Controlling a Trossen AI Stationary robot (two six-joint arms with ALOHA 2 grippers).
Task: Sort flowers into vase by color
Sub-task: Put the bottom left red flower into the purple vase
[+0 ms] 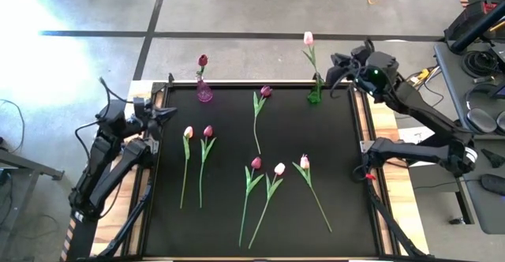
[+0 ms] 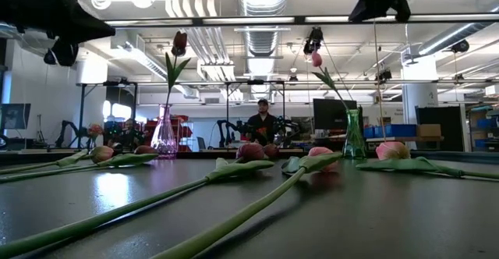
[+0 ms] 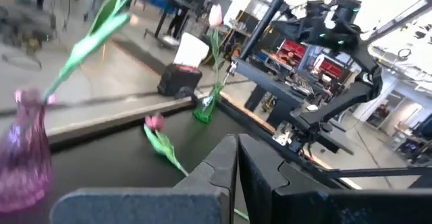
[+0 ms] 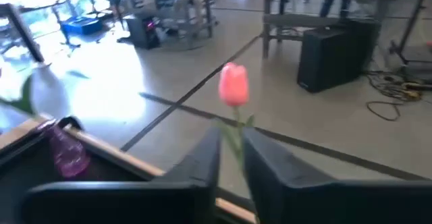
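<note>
A pink glass vase [image 1: 204, 92] at the mat's far edge holds a dark magenta tulip [image 1: 203, 60]. A green vase [image 1: 315, 95] farther right holds a pale pink tulip [image 1: 308, 38] [image 4: 234, 84]. Several more flowers lie flat on the black mat [image 1: 339, 175], among them a magenta one [image 1: 266, 91] and a pale one [image 1: 279, 169]. My right gripper [image 1: 338, 66] [image 4: 231, 153] hovers just right of the green vase's tulip, open by a narrow gap, holding nothing. My left gripper [image 1: 164, 114] [image 3: 236, 177] waits shut and empty at the mat's left edge.
A wooden frame [image 1: 379, 128] borders the mat. Desks with gear stand right of the table [image 1: 481, 96]. In the low view a person [image 2: 263, 122] stands far behind the table. Stems lying on the mat reach close to the near edge [image 2: 234, 220].
</note>
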